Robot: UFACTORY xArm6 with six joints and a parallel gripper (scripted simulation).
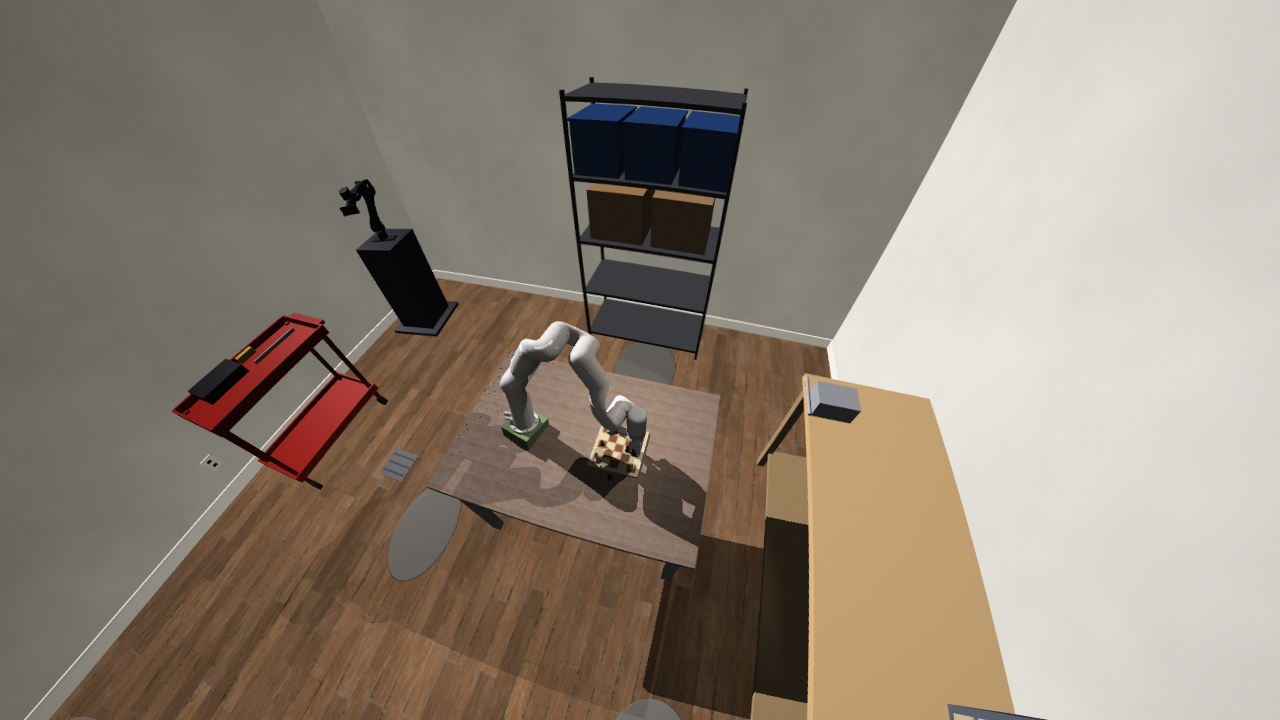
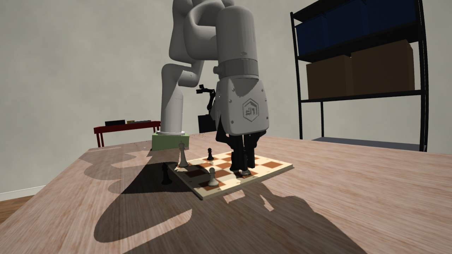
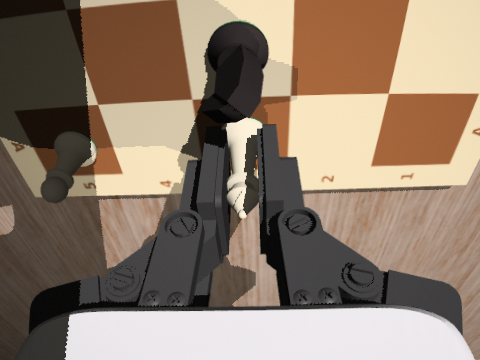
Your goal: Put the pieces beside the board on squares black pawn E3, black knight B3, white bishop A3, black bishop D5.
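On the wooden bench [image 2: 347,189] lies a small tan-and-brown chequered chessboard [image 2: 274,164]. The dark two-fingered gripper [image 3: 242,170] of the white arm stands over its near edge, nearly closed, its fingers clamped on a slim cream-white bishop [image 3: 240,163]. In the exterior view the bishop's base [image 2: 244,172] sits at or just above the board's surface; which, I cannot tell. Just beyond the bishop on the board stands a black knight [image 3: 235,74].

Digits run along the board's rim, among them 1, 2 and 4 in the wrist view. The gripper's grey housing carries a hexagonal logo [image 2: 250,109].

A white pawn [image 2: 212,177], a tall white piece [image 2: 182,155] and a black pawn [image 2: 209,154] also stand on the board; a black piece [image 2: 165,174] stands on the bench just beside it.

The black metal shelf rack [image 1: 574,223] holds three dark blue bins [image 1: 653,143] above two brown cardboard boxes [image 1: 648,216].
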